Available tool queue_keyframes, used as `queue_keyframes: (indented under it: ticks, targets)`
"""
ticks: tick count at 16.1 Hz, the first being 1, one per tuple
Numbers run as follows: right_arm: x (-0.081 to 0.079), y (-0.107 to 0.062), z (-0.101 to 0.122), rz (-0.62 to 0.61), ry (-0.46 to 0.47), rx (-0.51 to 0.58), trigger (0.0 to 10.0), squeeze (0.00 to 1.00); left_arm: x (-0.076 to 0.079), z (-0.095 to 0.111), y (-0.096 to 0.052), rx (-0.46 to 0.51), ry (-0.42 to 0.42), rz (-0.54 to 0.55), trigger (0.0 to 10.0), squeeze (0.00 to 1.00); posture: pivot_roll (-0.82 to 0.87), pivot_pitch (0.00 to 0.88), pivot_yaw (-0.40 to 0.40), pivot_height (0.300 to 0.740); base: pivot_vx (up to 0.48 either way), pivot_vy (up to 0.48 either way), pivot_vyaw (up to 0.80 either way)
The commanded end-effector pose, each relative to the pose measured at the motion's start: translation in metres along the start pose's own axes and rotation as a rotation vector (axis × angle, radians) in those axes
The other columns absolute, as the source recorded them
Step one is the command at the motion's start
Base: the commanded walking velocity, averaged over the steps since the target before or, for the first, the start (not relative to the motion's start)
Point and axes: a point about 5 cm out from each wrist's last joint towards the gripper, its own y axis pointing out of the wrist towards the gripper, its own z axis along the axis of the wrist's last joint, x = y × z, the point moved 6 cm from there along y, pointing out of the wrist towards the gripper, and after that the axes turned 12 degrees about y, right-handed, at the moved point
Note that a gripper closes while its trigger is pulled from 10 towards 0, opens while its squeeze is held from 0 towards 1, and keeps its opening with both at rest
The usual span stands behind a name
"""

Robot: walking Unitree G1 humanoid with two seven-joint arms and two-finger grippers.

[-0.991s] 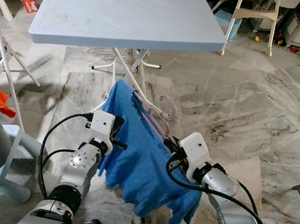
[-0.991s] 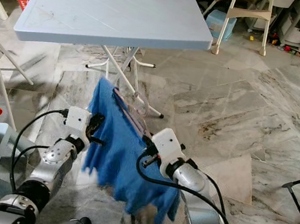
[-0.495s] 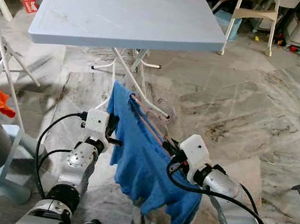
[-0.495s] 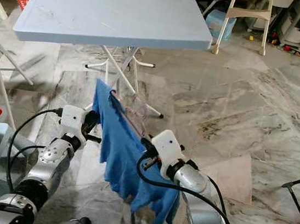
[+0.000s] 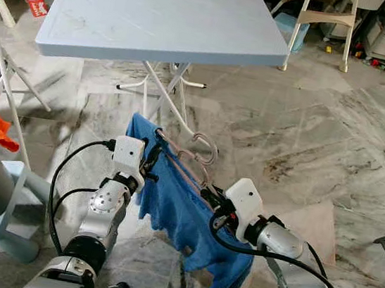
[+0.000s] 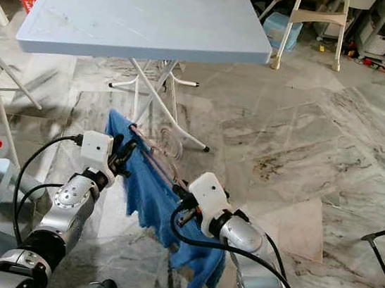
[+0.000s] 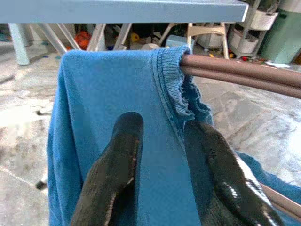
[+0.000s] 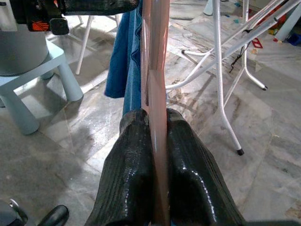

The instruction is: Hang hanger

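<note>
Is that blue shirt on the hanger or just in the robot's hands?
On it: the blue shirt drapes over the pink hanger, whose bars poke from its neck; only the right gripper holds the pair.

no text, label, brand or number can be read anywhere; the red-and-white item (image 5: 37, 4) on the far left floor is too blurred.

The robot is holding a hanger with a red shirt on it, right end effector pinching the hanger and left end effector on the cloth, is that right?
Not quite: the shirt is blue, not red, as the left eye view shows. The rest holds: the right end effector pinches the hanger, and the left end effector is on the cloth.
</note>
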Motion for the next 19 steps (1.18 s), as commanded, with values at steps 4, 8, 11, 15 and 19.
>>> queue_keyframes:
  ticks: [4, 8, 11, 15, 19]
  targets:
    - [-0.012, -0.001, 0.011, 0.054, 0.006, 0.037, 10.0, 0.0, -0.005, 0.0, 0.002, -0.016, 0.07, 0.038, 10.0, 1.0, -0.06, 0.165, -0.021, 0.74, 0.0, 0.0, 0.0]
    - [-0.02, -0.006, 0.011, 0.105, 0.032, 0.033, 10.0, 0.0, -0.004, -0.006, 0.004, -0.053, 0.061, 0.031, 10.0, 0.0, -0.07, 0.168, -0.02, 0.74, 0.0, 0.0, 0.0]
    - [-0.017, -0.01, 0.009, 0.102, 0.035, 0.024, 10.0, 0.0, -0.008, -0.006, 0.006, -0.058, 0.039, 0.041, 0.0, 0.0, -0.08, 0.169, -0.019, 0.74, 0.0, 0.0, 0.0]
    - [-0.013, -0.011, 0.006, 0.082, 0.034, 0.009, 10.0, 0.0, -0.008, -0.005, 0.006, -0.054, 0.033, 0.042, 0.0, 0.0, -0.09, 0.168, -0.017, 0.74, 0.0, 0.0, 0.0]
    - [-0.011, -0.01, 0.005, 0.07, 0.029, 0.005, 10.0, 0.0, -0.012, -0.006, 0.005, -0.053, 0.034, 0.045, 0.0, 0.0, -0.08, 0.169, -0.017, 0.74, 0.0, 0.0, 0.0]
